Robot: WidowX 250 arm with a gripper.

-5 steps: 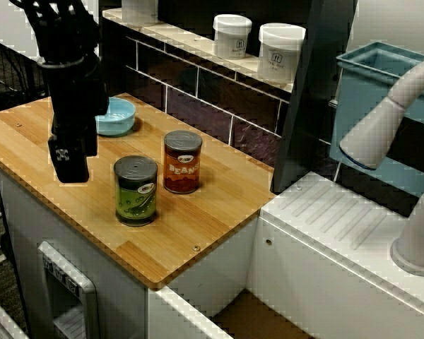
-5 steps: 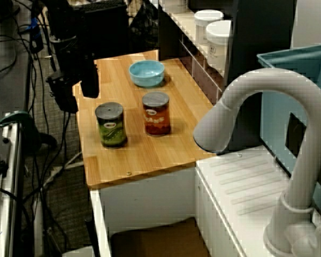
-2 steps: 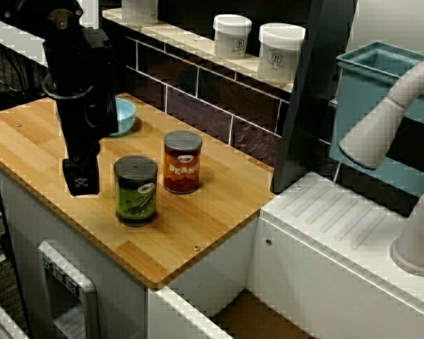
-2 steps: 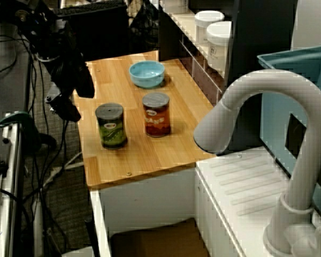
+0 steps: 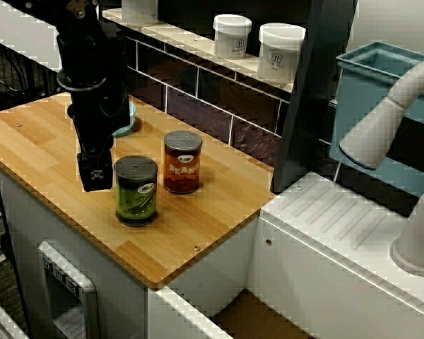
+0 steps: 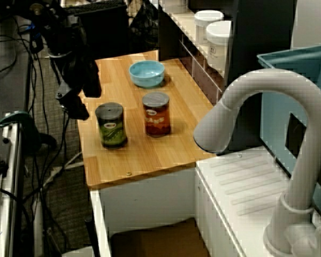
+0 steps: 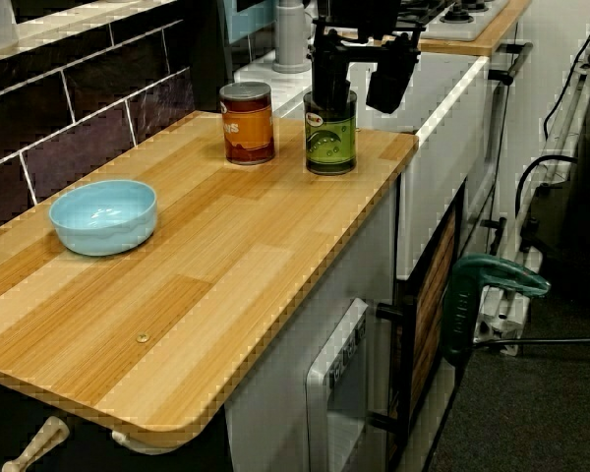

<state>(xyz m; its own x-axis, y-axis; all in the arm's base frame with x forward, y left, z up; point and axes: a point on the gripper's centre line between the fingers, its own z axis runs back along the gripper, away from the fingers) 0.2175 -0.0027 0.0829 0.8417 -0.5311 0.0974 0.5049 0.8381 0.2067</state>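
Observation:
My black gripper (image 5: 95, 173) hangs just left of a green can (image 5: 136, 191) with a dark lid, near the wooden counter's (image 5: 198, 222) front edge. In the view from the counter's far end, the gripper (image 7: 359, 84) is open, one finger over the green can (image 7: 330, 133) and the other off to its right, holding nothing. From the side the gripper (image 6: 77, 107) sits close beside the green can (image 6: 111, 126). A red bean can (image 5: 182, 162) stands just behind the green one. The arm partly hides a light blue bowl (image 5: 125, 120).
Two white lidded jars (image 5: 232, 35) (image 5: 280, 51) stand on the tiled shelf behind. A dark upright post (image 5: 311, 99) ends the counter on the right. Beyond it are a white drainer, a grey faucet (image 5: 389, 127) and a teal bin (image 5: 381, 85).
The gripper has edged right along the counter's front, from a little left of the green can to right beside it, and the arm now covers more of the bowl. Cans unmoved.

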